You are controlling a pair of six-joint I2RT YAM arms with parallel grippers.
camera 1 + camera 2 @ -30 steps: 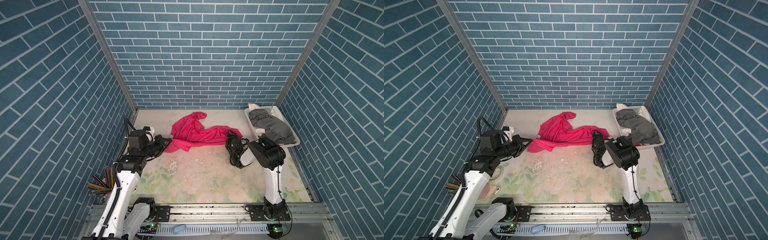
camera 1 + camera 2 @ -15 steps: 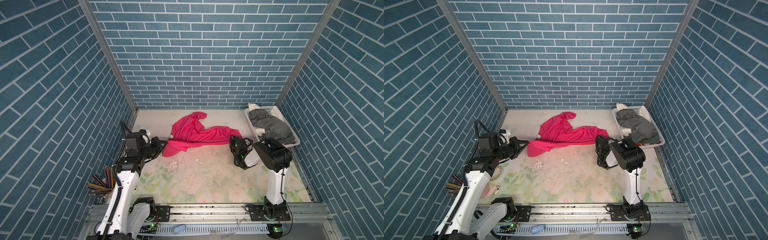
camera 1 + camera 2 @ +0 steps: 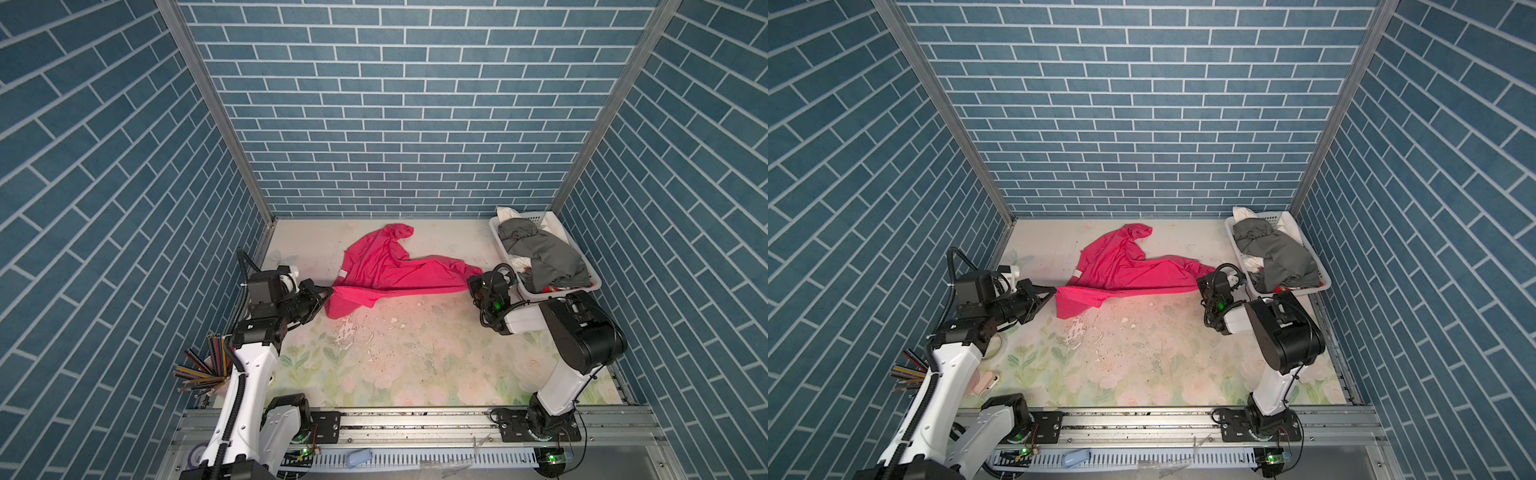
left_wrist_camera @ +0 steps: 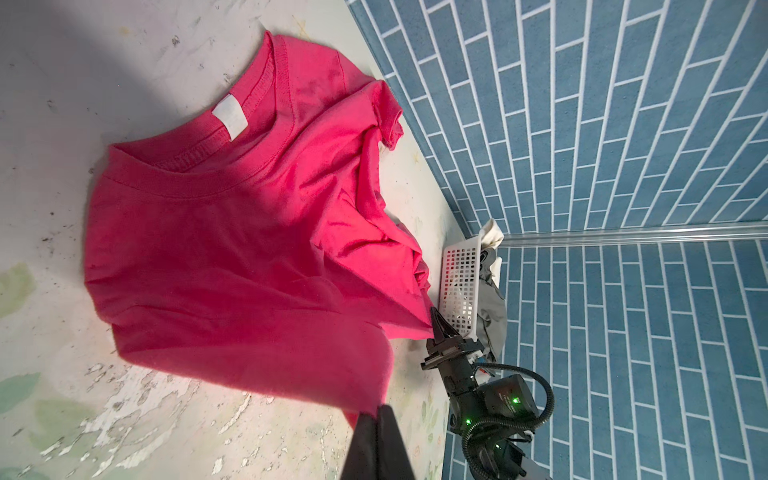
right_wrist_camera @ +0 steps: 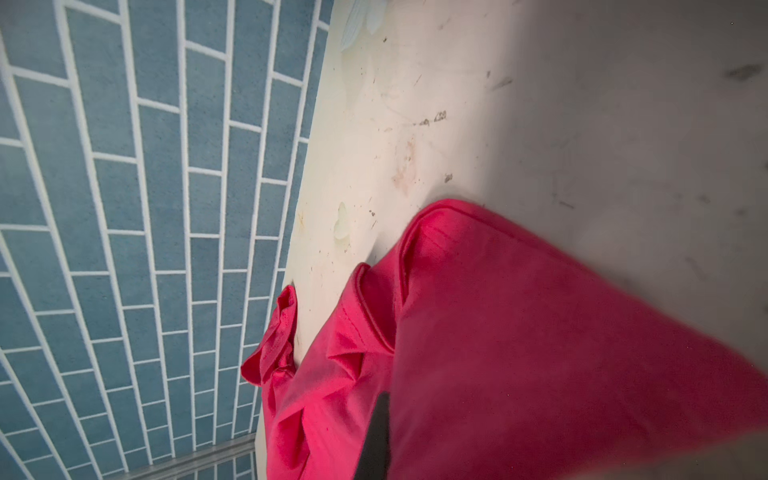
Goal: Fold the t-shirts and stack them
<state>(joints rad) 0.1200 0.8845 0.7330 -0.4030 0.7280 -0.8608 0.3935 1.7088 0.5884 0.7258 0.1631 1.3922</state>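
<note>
Pink t-shirt (image 3: 390, 270) lies on the table (image 3: 415, 365), from centre toward 12 o'clock, crumpled, not folded; white neck tag (image 4: 230, 118) faces up at the collar; one sleeve bunches at the shirt's 12 o'clock end in both top views.

Left gripper (image 3: 328, 289) sits at the shirt's 9 o'clock side; jaws pinched tight on a corner of the pink cloth, confirmed in the left wrist view (image 4: 377, 415).

Right gripper (image 3: 471, 282) sits at the shirt's 3 o'clock side; jaws clamped narrow on the opposite corner, seen from the left wrist camera (image 4: 434, 318); right wrist view shows one dark finger (image 5: 376, 436) against pink fabric.

Near edge of the shirt runs in a nearly straight line between the two grippers.

White slotted basket (image 4: 459, 282) stands at the table's 2 o'clock corner, just beside the right gripper; dark grey t-shirt (image 3: 544, 257) is heaped on top inside it; white cloth (image 3: 509, 212) shows at its 12 o'clock end; a bit of red (image 3: 552, 287) shows at its 6 o'clock end.

No stack is visible on the table.
</note>
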